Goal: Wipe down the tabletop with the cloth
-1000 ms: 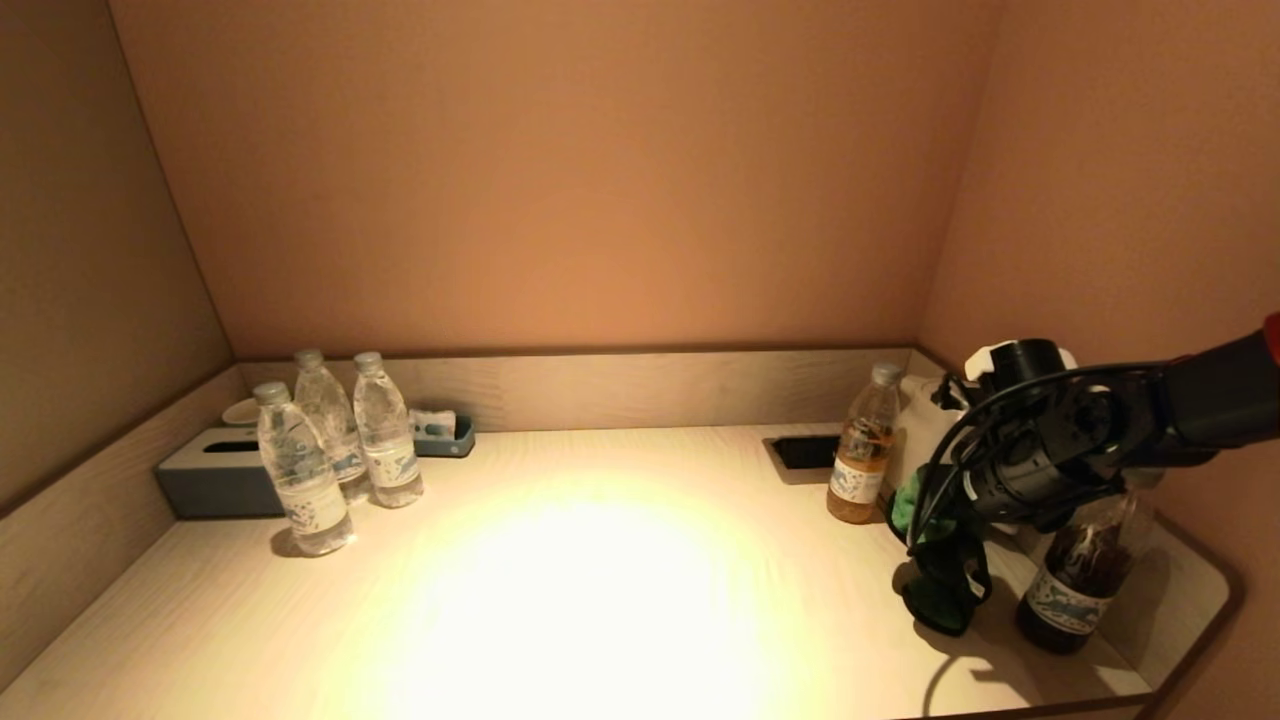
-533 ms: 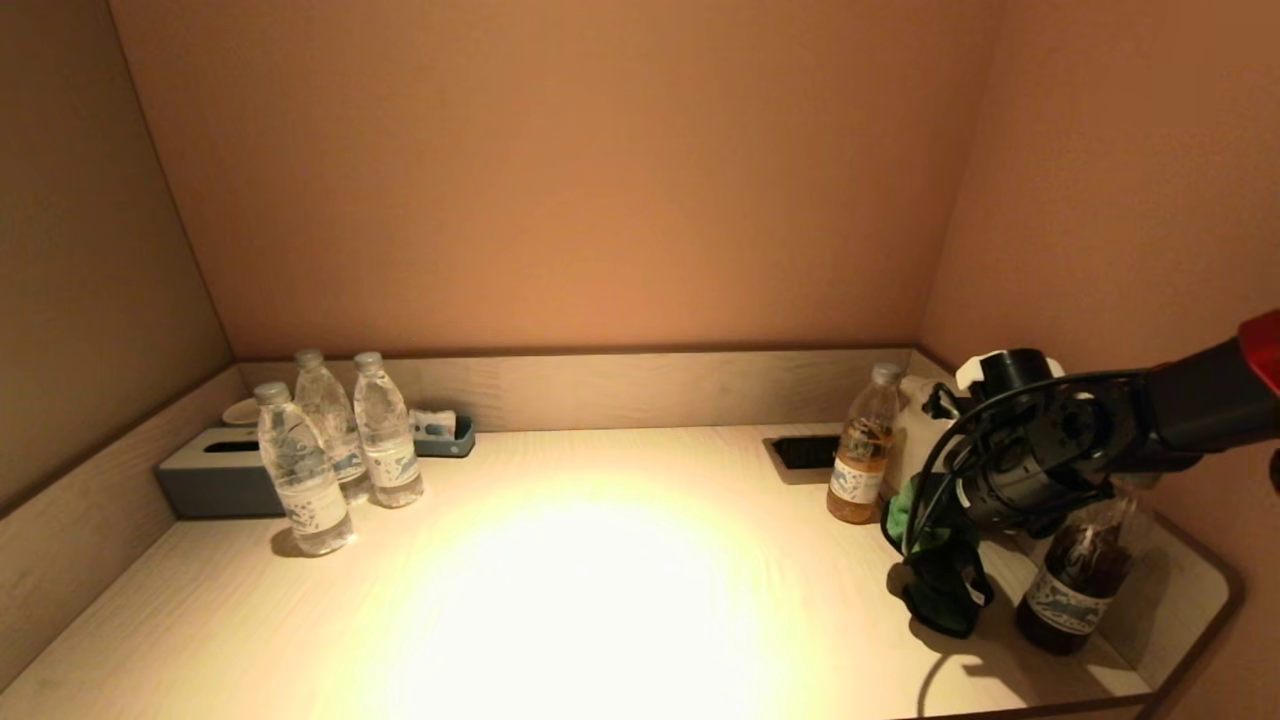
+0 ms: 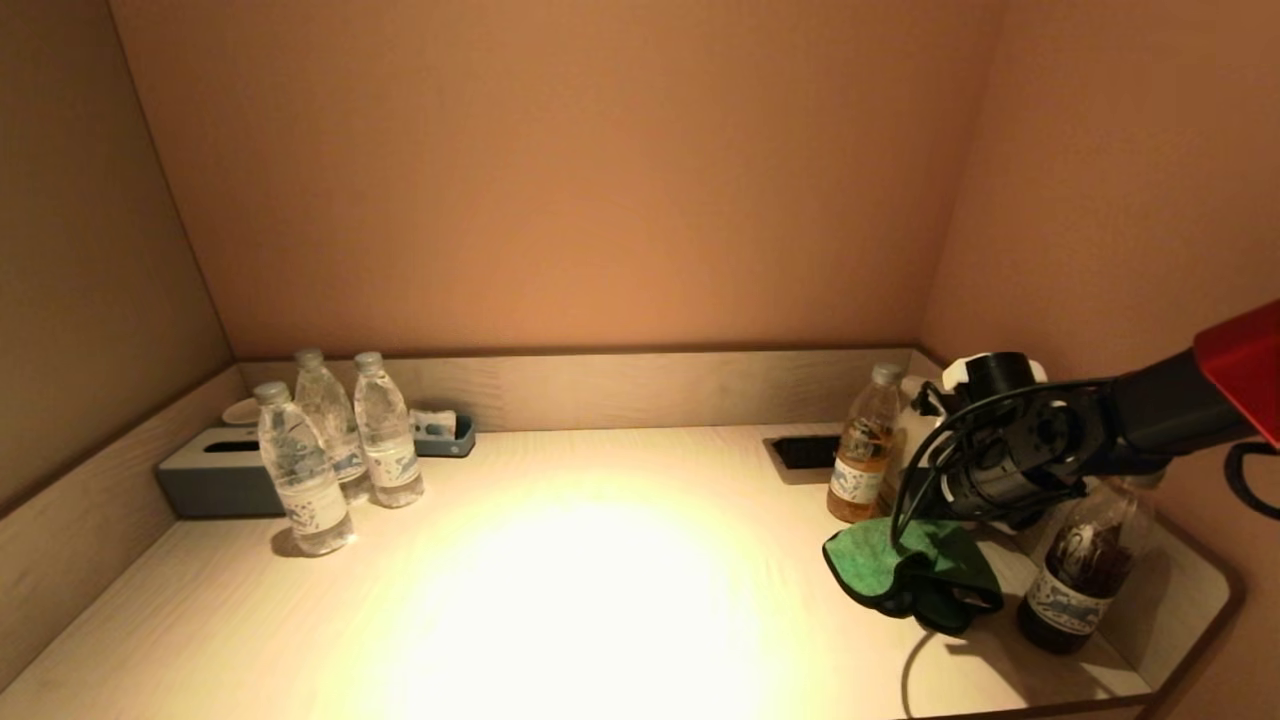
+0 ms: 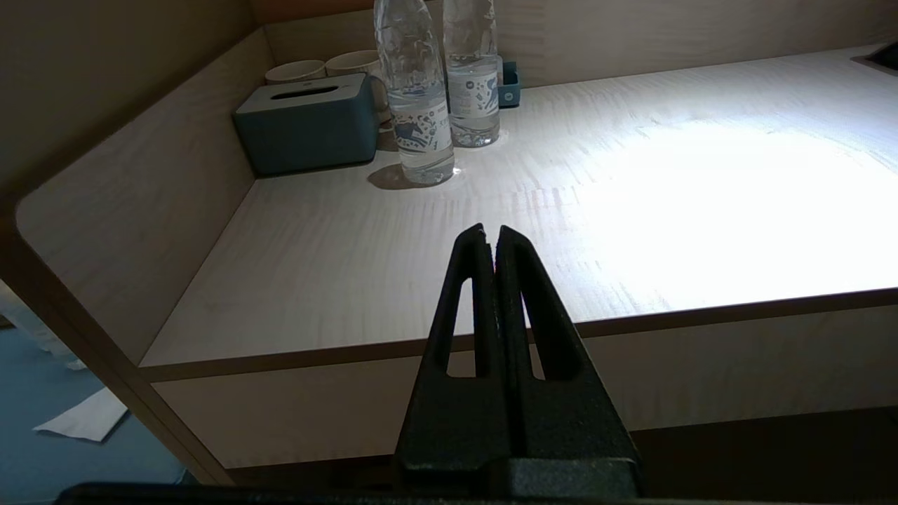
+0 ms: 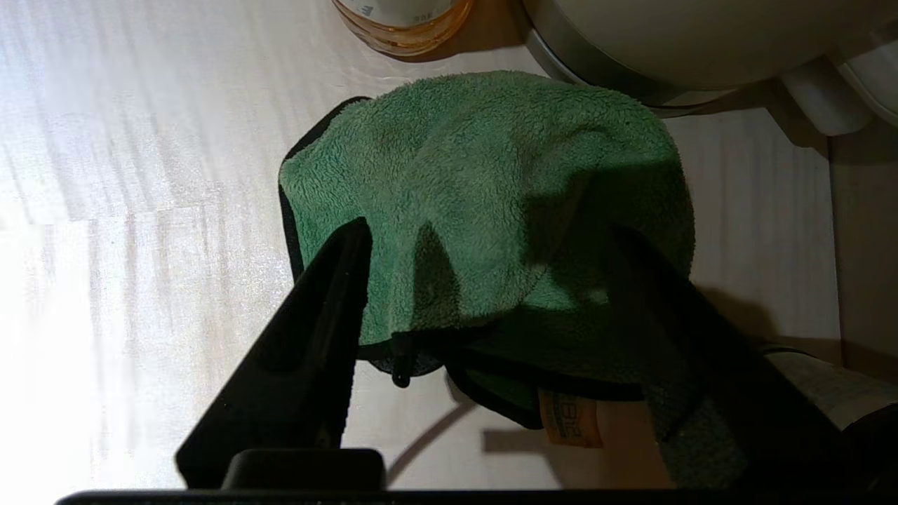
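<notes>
Tabletop (image 3: 600,600) of pale wood is seen enclosed by a low wooden rim, with one recessed dark slot (image 3: 806,452) set into it toward the back right. One white kettle (image 3: 925,430) is stood in the far right corner, partly hidden by the right arm. One blue-grey tissue box (image 3: 215,480) is placed at the far left, and two cups (image 4: 309,69) are seen behind it in the left wrist view. Three clear water bottles (image 3: 330,445) are grouped beside the box, all upright. One small blue tray (image 3: 445,435) is set against the back rim just beside them. Two tea bottles are counted on the right: an amber one (image 3: 862,450) just left of the kettle, and a dark one (image 3: 1080,570) nearer the front edge. One green cloth (image 3: 905,570) is laid crumpled on the tabletop between these two bottles, close in front of the amber one. The right gripper (image 5: 491,238) is held directly over the cloth with its fingers spread wide apart; the cloth is draped beneath and between them, and whether it is touched by them cannot be told. The left gripper (image 4: 491,235) is parked off the front edge at the table's left side, its fingers pressed together on nothing.
</notes>
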You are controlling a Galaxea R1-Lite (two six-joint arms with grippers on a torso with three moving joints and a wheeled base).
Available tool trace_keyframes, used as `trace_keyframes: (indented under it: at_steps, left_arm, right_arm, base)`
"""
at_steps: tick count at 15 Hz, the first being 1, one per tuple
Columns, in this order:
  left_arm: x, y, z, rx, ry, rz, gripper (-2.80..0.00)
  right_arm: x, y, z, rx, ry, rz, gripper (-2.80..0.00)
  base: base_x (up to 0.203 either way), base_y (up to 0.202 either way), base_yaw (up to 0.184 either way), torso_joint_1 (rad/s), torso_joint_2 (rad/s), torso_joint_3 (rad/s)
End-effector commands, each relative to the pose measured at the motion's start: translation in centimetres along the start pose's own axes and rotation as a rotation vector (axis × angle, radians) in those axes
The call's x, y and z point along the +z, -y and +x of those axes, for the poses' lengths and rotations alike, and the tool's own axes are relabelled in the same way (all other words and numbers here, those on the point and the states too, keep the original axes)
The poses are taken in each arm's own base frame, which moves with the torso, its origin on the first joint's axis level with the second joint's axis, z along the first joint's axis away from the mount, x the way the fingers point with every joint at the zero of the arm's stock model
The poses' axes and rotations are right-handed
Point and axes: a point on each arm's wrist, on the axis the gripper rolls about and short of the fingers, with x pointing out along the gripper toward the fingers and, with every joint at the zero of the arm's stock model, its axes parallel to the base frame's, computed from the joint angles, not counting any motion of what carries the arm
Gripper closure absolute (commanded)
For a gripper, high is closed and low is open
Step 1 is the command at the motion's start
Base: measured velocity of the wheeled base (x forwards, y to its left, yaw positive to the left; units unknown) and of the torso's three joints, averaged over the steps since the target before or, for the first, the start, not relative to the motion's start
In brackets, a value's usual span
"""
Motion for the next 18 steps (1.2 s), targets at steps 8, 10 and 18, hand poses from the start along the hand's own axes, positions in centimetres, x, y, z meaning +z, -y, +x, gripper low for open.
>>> trace_keyframes:
  at_steps: [8,10,18]
  left_arm:
    - [0.0,0.0,0.0,0.001,-0.001,0.001,0.0]
    - [0.0,0.0,0.0,0.001,-0.001,0.001,0.0]
    - [0.0,0.0,0.0,0.0,0.0,0.001,0.0]
  right_arm:
    - [0.1,-0.5,-7.6,0.035,0.147,-0.015,-2.8]
    - [-0.3,-0.8,-12.0,0.074,0.246,-0.034,-2.8]
    - [-2.8,-1.8,-20.0,0.166,0.43,-0.113,0.0]
  base:
    - [0.0,0.0,0.0,0.0,0.0,0.0]
    - [0.0,0.0,0.0,0.0,0.0,0.0]
    - [0.0,0.0,0.0,0.0,0.0,0.0]
